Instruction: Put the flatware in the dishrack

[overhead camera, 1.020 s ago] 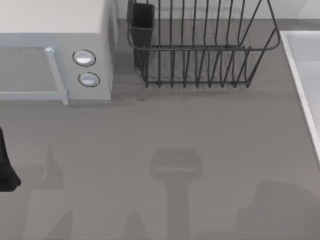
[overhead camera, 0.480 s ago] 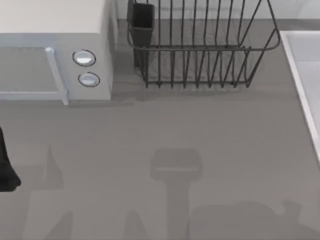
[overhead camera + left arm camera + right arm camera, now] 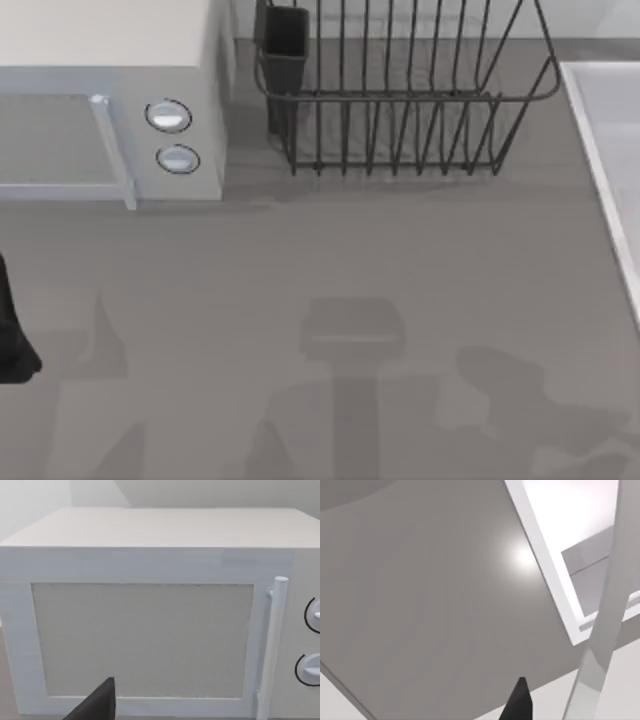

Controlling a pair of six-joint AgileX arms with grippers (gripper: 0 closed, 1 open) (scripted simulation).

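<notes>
The dishrack (image 3: 400,95), a dark wire rack with upright tines, stands at the far side of the grey surface (image 3: 330,250) in the top view, with its dark utensil cup (image 3: 286,45) at the corner nearest the white microwave (image 3: 110,60). The microwave sits just left of the rack, its two round knobs (image 3: 168,116) facing forward beside a vertical door handle (image 3: 112,150). A white-rimmed sink (image 3: 610,160) runs along the surface's right edge. A dark part of the left arm (image 3: 12,330) shows at the left edge of the top view.

The left wrist view faces the microwave's door panel (image 3: 142,640) head-on, with one dark fingertip of the left claw (image 3: 97,705) before it; how far that claw is open cannot be told. The right wrist view looks across the surface toward the sink's white rim (image 3: 545,565), with one dark fingertip of the right claw (image 3: 520,705) in front; its opening cannot be told either.
</notes>
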